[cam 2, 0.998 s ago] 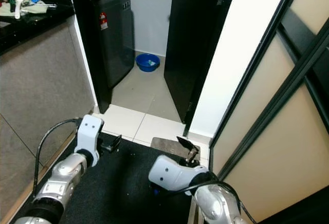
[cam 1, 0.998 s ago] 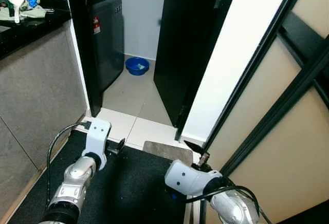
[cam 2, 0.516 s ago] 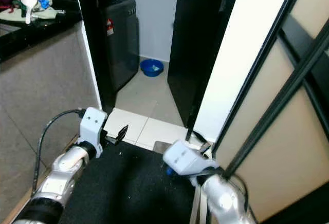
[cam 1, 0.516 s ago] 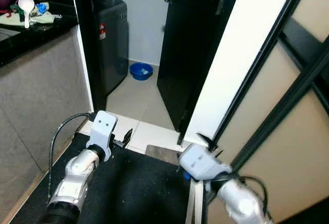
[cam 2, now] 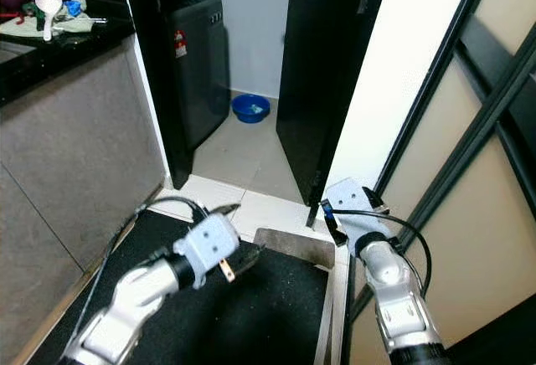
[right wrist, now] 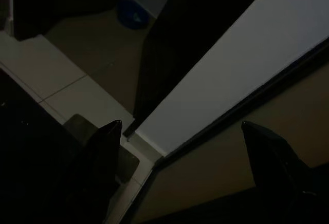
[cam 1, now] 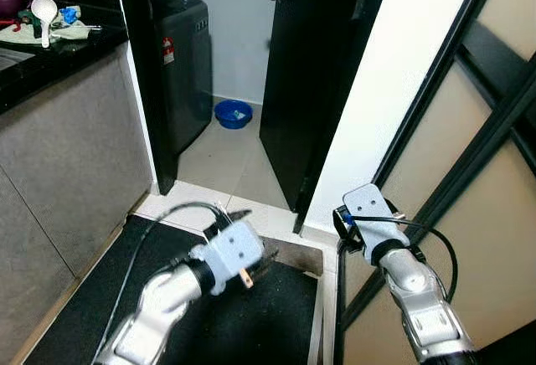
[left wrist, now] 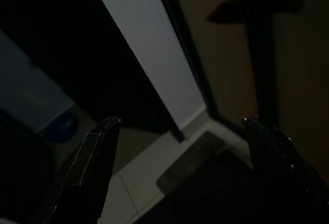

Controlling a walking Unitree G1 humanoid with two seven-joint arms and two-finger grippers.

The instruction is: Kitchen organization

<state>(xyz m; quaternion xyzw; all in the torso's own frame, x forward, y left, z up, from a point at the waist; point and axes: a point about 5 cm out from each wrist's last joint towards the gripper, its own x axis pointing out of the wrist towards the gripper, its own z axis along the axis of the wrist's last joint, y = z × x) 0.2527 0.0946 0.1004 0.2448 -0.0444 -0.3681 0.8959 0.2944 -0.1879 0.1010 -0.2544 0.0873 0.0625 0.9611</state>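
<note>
A black counter [cam 1: 50, 51] at the far left carries a white ladle [cam 1: 43, 12], a cloth and a purple bowl. My left gripper [cam 1: 254, 238] hovers high over the black floor mat [cam 1: 100, 298], open with nothing in it; in the left wrist view its fingers [left wrist: 95, 162] are spread wide towards the doorway. My right gripper [cam 1: 342, 219] is beside the white door post [cam 1: 377, 105], near the sliding-door frame. The right wrist view has that gripper's fingers [right wrist: 103, 152] wide apart, holding nothing.
A dark washing machine [cam 1: 180, 55] stands past the counter, with a blue basin [cam 1: 234, 114] on the tiled floor behind it. A black door [cam 1: 306, 80] hangs ajar. A small grey mat [cam 1: 295, 252] lies at the threshold. Beige sliding panels [cam 1: 469, 214] wall off the right.
My left arm has swung right across the black mat. My right arm has moved right, up to the door post. The camera has turned slightly.
</note>
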